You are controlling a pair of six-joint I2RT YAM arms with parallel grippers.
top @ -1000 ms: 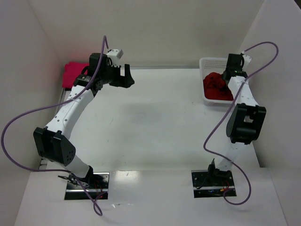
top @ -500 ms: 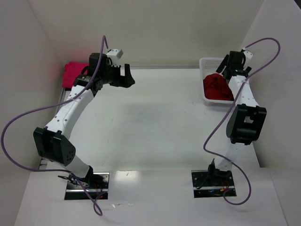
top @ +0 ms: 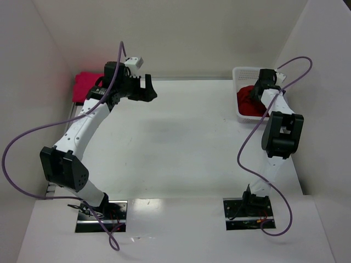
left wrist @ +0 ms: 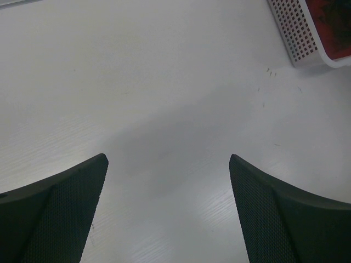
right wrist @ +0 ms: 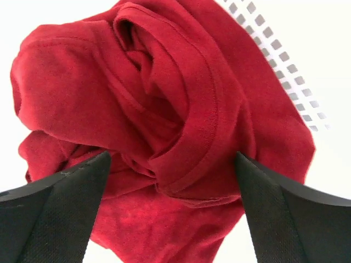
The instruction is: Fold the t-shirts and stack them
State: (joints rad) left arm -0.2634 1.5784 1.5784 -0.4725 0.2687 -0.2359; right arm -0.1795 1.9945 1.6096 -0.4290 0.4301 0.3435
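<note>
Both arms rise from the near edge of the white table (top: 181, 142). Farther back on the left, the left gripper (top: 148, 87) hangs over the tabletop, jaws spread, holding nothing. At the far right, the right gripper (right wrist: 173, 156) is also released. Its fingers stand wide just above the crumpled red t-shirt (right wrist: 164, 98), which lies in the white mesh basket (top: 241, 74). The pink t-shirt (top: 88, 85) lies at the far left, by the wall.

My left gripper (left wrist: 168, 160) spread wide, white table (left wrist: 164, 82) beneath, well apart from white mesh basket (left wrist: 295, 33), crimson t-shirt (left wrist: 332, 15) inside basket.
</note>
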